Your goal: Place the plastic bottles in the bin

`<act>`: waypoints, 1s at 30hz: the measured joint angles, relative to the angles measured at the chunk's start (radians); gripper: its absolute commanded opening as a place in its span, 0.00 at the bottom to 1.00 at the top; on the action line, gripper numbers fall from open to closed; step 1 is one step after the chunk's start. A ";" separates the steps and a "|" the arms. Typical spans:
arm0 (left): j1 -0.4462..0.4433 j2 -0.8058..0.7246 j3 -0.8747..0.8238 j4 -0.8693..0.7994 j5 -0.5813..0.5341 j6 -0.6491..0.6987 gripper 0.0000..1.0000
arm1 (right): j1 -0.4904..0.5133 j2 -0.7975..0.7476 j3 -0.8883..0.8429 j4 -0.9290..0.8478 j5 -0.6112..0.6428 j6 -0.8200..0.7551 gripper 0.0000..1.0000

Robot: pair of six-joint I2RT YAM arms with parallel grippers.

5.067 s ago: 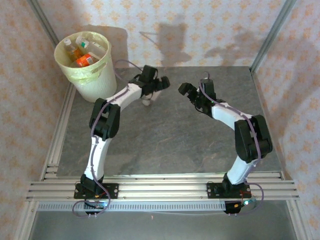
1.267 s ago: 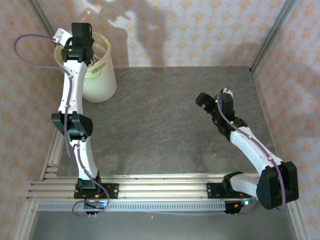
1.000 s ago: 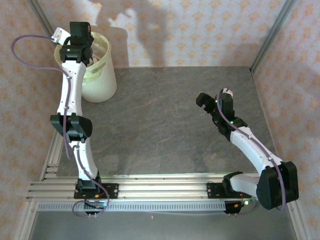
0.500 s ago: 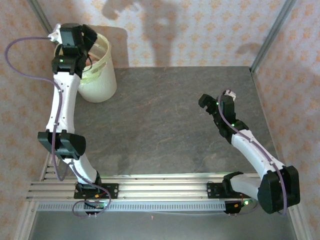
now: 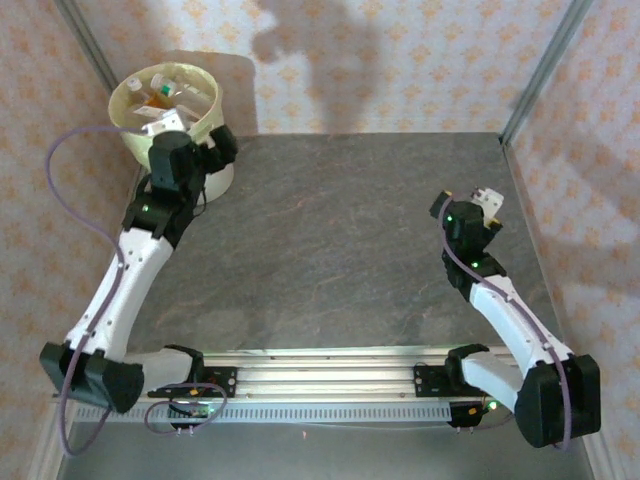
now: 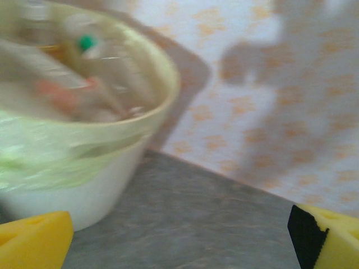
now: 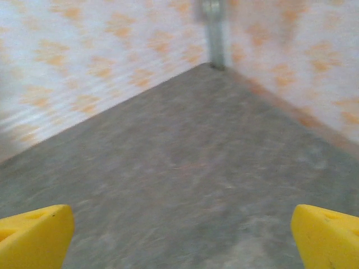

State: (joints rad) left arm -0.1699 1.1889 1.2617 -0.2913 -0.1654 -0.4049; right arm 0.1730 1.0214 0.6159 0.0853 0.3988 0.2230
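Where the two arms are bolted down, a silver rail (image 5: 320,372) runs along the near edge of the grey tabletop (image 5: 330,250). From there the left arm (image 5: 125,275) folds out to the side and then reaches up and away toward the far left corner. A purple cable (image 5: 58,175) loops beside it. The right arm (image 5: 510,315) bends the same way on its own side and stops partway up the tabletop.

The right end effector (image 5: 465,201) is over bare tabletop on the right side, well apart from everything else. Its yellow fingertips (image 7: 35,234) are spread wide with nothing between them.

Farther off, the left end effector (image 5: 207,160) is just beside the near side of the bin (image 5: 212,112). It is spread wide too, and it holds nothing.

At the far left corner stands the bin, a big round cream bucket with a pale green bag (image 6: 39,162) folded over its rim. The plastic bottles (image 5: 163,96) are all piled inside it. One has a green band below its white cap; the wrist picture is too blurry to tell more.

Behind it all is a wall (image 5: 400,60) with orange flowers, and a metal post (image 7: 213,31) in the far right corner.
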 measured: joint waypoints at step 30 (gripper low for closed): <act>0.166 0.319 -0.576 0.713 0.012 0.213 1.00 | -0.220 0.337 -0.164 0.402 -0.275 -0.226 0.99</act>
State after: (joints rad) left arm -0.0044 1.5074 0.6857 0.4221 -0.1532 -0.1917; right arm -0.0467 1.3586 0.4519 0.4870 0.1238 -0.0032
